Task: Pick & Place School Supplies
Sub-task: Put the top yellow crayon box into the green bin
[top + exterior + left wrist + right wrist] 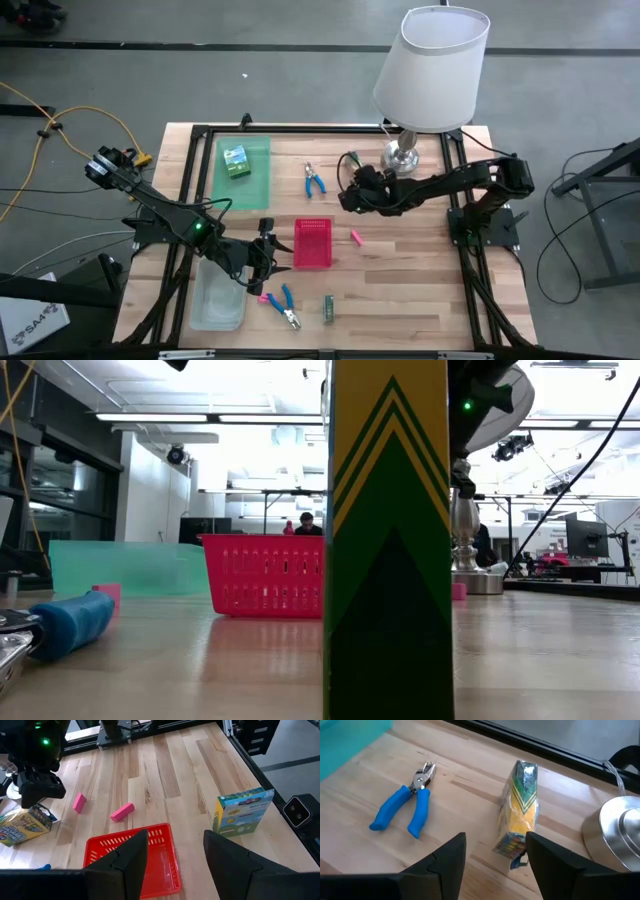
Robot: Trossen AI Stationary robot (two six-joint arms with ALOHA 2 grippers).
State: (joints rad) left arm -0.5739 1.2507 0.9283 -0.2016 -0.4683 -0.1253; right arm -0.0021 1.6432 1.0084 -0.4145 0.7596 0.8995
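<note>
The right gripper (347, 192), fingers partly open and empty, hangs above a green-and-yellow crayon box (519, 810) lying on the wooden table (400, 290) between the blue-handled pliers (402, 806) and the chrome base of the white-shaded lamp (405, 152). The box sits just ahead of the fingertips and slightly off to one side, so a clean pick probably calls for centring over it, straddling its narrow width and descending square before closing, well clear of the lamp base.

Across the table the left gripper (262, 262), jaws also parted and holding nothing, waits just beside the red mesh basket (313, 243). Its wrist view shows two pink erasers (122, 812) on the bare wood beyond the basket and a second crayon box (242, 812) standing upright near the table edge. A further box (236, 160) rests in the green bin (258, 180); blue-handled pliers and a pink eraser (283, 304) lie near the clear plastic bin (216, 300). Most supplies look unsorted.
</note>
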